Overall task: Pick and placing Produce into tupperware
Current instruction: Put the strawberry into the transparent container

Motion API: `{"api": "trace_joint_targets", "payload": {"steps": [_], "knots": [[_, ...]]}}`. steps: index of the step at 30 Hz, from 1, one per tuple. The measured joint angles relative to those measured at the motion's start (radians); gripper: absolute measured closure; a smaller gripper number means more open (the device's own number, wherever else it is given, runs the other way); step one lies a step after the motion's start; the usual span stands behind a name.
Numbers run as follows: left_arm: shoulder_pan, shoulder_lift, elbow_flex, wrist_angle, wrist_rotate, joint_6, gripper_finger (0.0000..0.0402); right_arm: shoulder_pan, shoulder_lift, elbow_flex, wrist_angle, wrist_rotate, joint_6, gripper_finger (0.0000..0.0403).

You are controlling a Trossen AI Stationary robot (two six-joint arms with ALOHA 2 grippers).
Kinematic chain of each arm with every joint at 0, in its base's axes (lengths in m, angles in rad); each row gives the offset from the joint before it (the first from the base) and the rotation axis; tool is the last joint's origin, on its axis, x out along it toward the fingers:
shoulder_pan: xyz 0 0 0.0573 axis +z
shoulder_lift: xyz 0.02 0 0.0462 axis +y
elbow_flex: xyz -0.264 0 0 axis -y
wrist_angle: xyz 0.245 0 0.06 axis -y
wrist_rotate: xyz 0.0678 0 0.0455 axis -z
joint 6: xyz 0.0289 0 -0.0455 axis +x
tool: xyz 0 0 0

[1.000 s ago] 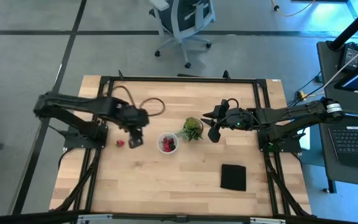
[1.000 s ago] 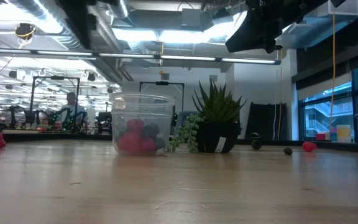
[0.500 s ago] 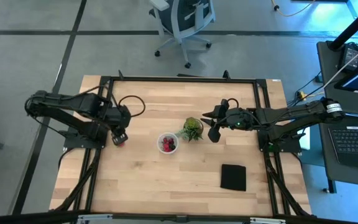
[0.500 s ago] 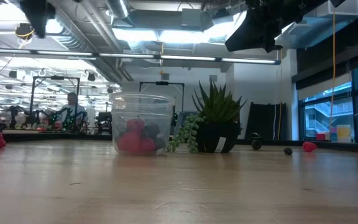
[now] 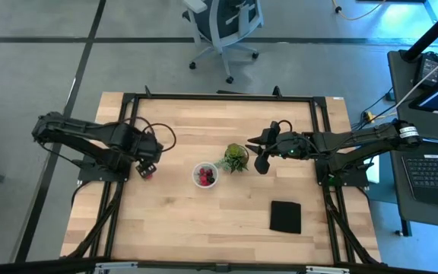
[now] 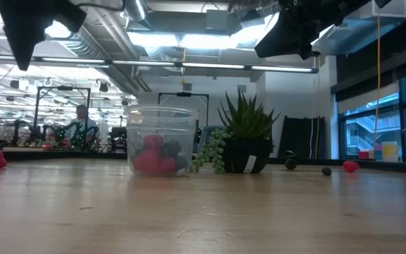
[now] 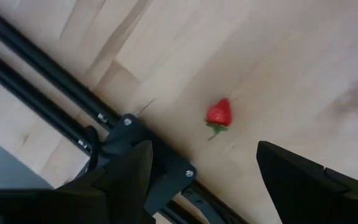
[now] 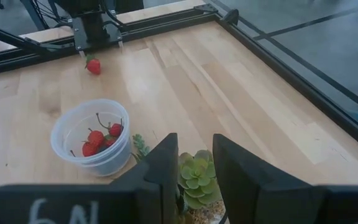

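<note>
At the desk's (image 5: pixel 173 221) left edge, the left gripper (image 5: pixel 146 166) hangs above a lone red strawberry (image 7: pixel 219 113), its fingers spread wide with nothing between them. In the left wrist view the berry lies on bare wood roughly midway between the two fingers, close to the black frame rail (image 7: pixel 73 93). The step in hand looks like the pickup of this berry. To do it well, the gripper should descend straight, keep the berry centred, stay clear of the rail, and close gently, since so small a piece will likely roll or squash.

Further right, the tupperware (image 5: pixel 205 175) stands near the desk's middle, already holding several red and dark pieces, with the green plant (image 5: pixel 236 158) just beside it. The right gripper (image 5: pixel 262 164) waits beyond the plant, fingers nearly closed and empty.
</note>
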Motion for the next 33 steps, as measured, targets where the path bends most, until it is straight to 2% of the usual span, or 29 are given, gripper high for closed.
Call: {"api": "trace_joint_targets", "payload": {"steps": [5, 12, 15, 23, 33], "knots": [[0.007, 0.001, -0.133, 0.098, 0.03, -0.009, 0.012, 0.0, 0.0, 0.0, 0.0, 0.0, 0.0, 0.0299], [0.018, 0.001, -0.341, 0.389, 0.068, 0.01, 0.012, 0.0, 0.0, 0.0, 0.0, 0.0, 0.0, 0.0299], [0.018, 0.005, -0.395, 0.443, 0.112, 0.009, 0.012, 0.0, 0.0, 0.0, 0.0, 0.0, 0.001, 0.0299], [0.017, 0.041, -0.465, 0.501, 0.125, -0.026, 0.012, 0.0, 0.0, 0.0, 0.004, 0.0, 0.003, 0.0299], [0.017, 0.143, -0.477, 0.562, 0.157, -0.003, 0.012, 0.0, 0.0, 0.0, 0.006, 0.0, 0.002, 0.0299]]}}
